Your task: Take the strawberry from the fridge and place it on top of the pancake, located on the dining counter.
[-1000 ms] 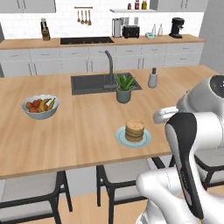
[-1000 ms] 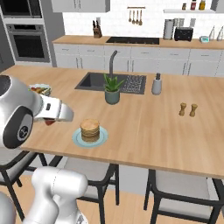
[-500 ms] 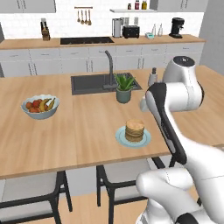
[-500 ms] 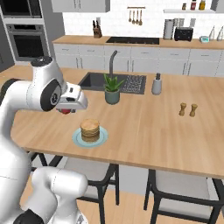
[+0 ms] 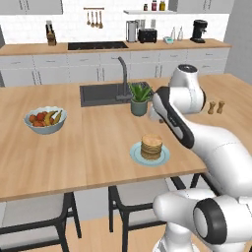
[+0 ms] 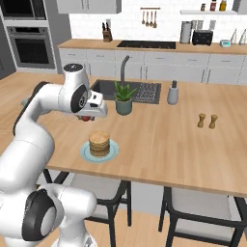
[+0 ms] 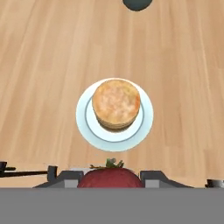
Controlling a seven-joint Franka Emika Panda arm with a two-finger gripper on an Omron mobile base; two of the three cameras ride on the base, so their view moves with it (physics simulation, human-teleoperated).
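Observation:
A red strawberry (image 7: 111, 180) with a few green leaves sits between the fingers of my gripper (image 7: 111, 176), which is shut on it. In the right base view the gripper (image 6: 87, 116) hangs high above the dining counter (image 6: 169, 149), on the near side of the pancake (image 6: 99, 143), with the strawberry (image 6: 86, 118) peeking out under it. The hand view looks straight down on the pancake (image 7: 116, 104) and its pale plate (image 7: 83, 119), which lie ahead of the fingertips. From the left base view, the pancake (image 5: 151, 146) sits near the counter's front edge (image 5: 74, 162).
A potted plant (image 6: 123, 98) stands well beyond the gripper, beside the dark sink (image 6: 144, 91) and faucet. A fruit bowl (image 5: 44, 119) is at the left, with two brown shakers (image 6: 207, 120) and a soap bottle (image 6: 172, 92) at the right. Chairs (image 5: 34, 216) are tucked under the front edge.
The arm has reached further forward over the counter, carrying the strawberry to a spot on the near side of the pancake. The pancake and plate have not moved.

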